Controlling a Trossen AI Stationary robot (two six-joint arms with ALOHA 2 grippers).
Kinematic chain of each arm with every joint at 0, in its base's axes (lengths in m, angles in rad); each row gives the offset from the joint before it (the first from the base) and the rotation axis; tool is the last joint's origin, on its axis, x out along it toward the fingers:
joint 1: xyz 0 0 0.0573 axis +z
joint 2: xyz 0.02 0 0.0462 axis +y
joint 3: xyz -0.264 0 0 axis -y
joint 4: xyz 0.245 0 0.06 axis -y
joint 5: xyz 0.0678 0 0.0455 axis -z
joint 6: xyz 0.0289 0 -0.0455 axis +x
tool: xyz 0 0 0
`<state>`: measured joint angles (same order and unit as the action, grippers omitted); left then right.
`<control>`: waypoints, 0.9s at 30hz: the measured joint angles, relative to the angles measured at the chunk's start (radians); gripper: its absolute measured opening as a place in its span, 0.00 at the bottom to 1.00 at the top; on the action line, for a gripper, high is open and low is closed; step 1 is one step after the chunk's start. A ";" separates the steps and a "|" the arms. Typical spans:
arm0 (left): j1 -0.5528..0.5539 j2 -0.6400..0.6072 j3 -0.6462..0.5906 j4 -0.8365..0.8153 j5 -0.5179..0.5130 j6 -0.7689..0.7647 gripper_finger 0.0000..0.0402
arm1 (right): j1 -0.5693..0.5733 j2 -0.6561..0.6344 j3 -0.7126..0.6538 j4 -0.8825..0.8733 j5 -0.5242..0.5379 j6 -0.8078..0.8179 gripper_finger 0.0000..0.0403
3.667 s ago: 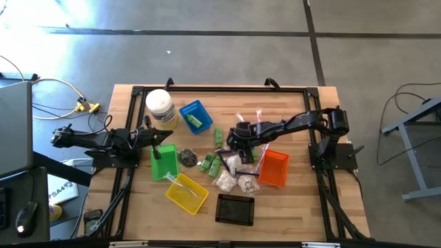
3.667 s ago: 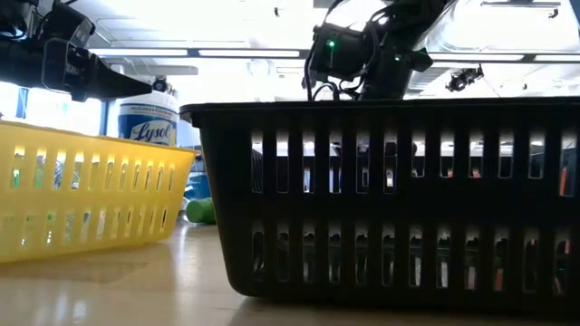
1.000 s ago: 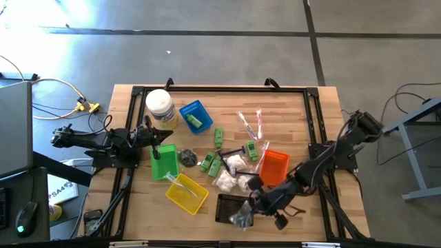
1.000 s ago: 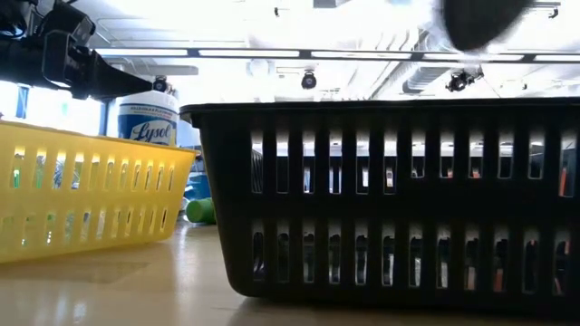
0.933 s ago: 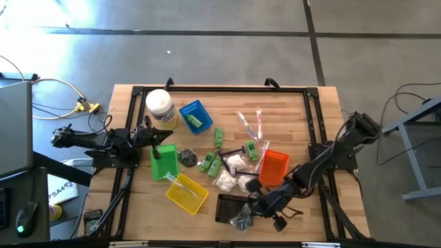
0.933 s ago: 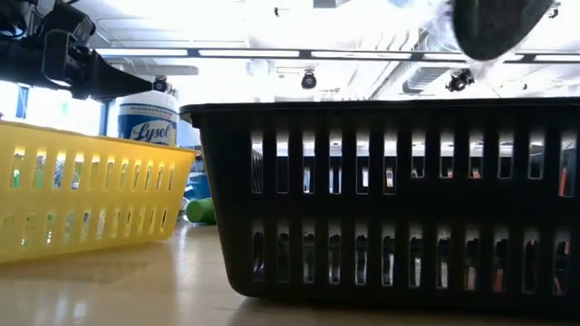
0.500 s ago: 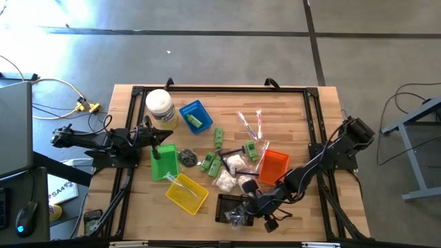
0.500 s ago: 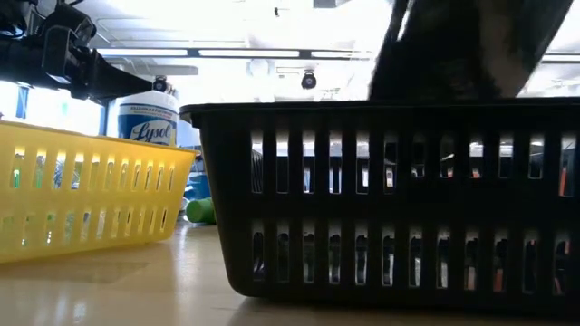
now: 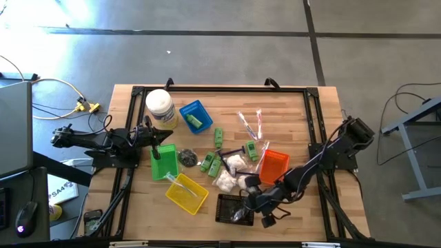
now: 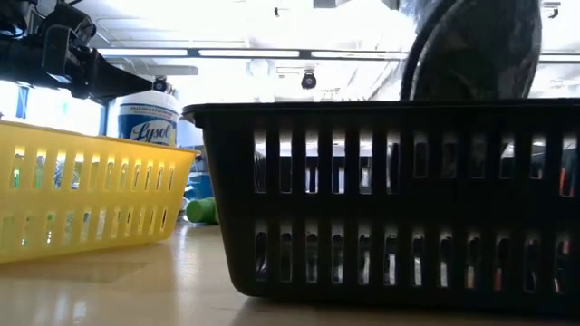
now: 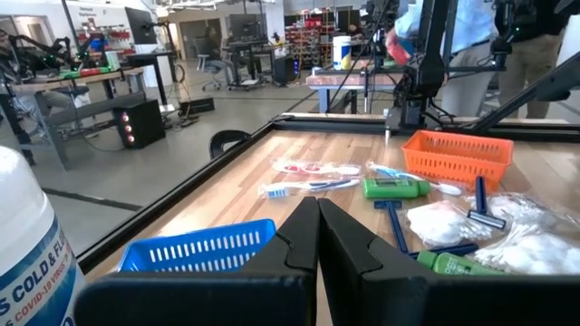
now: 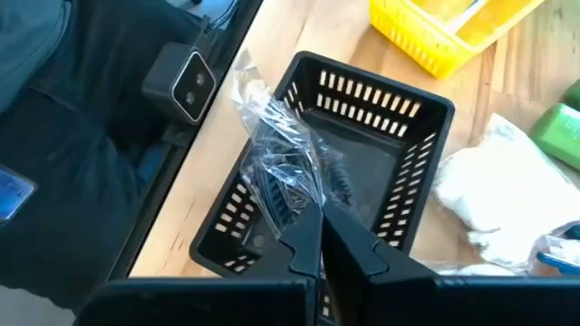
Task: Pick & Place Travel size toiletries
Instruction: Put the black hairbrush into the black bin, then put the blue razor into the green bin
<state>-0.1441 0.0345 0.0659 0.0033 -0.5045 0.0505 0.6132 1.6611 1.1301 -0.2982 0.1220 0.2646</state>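
the white jar [image 9: 160, 105] near the table's far left corner reads "lysol" in blue script in the low view [image 10: 149, 129], and the left wrist view catches "cold & flu" on its label [image 11: 27, 272]. "covid-19" can be read there too.

the right pincer [image 9: 242, 210] hangs over the black basket [image 9: 224, 204] at the table's near edge, its fingers pressed together on a clear-wrapped black comb [image 12: 285, 177]; the crinkled wrapper sits above the basket's open mouth [image 12: 412, 181], not yet lying inside. in the low view the wrapped comb [image 10: 471, 50] shows as a dark shape just above the basket's rim [image 10: 381, 110].

the left pincer [image 9: 153, 133] waits at the table's left edge, fingers closed on nothing, between the jar and the green basket [image 9: 164, 162].

the rest of the toiletries lie mid-table: small green bottles [image 9: 212, 163], white puffy packets [image 9: 227, 180], clear-wrapped sticks [image 9: 249, 122] toward the far edge, and a grey bit [image 9: 187, 157] beside the green basket. one green bottle lies in the blue basket [image 9: 186, 111].

the yellow basket [image 9: 186, 194] sits just left of the black one, the orange basket [image 9: 275, 167] just behind it. bare wood lies open along the far edge and in the near right corner of the table [image 9: 313, 220]; the middle is crowded.
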 joint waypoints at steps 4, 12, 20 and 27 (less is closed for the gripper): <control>0.000 0.000 0.000 0.000 0.000 0.000 0.00 | -0.001 0.000 0.000 0.000 -0.003 -0.005 0.05; 0.000 0.000 0.000 -0.002 0.000 -0.003 0.00 | -0.028 -0.001 0.000 -0.003 -0.043 -0.007 0.27; 0.000 0.000 0.000 -0.002 0.000 0.005 0.00 | -0.058 -0.219 -0.001 -0.004 0.163 -0.165 0.31; 0.000 0.000 0.000 -0.002 0.000 0.023 0.00 | -0.108 -0.523 -0.017 0.007 0.184 -0.275 0.09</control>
<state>-0.1444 0.0349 0.0662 0.0013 -0.5045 0.0739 0.5053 1.1381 1.1136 -0.2913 0.3064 -0.0107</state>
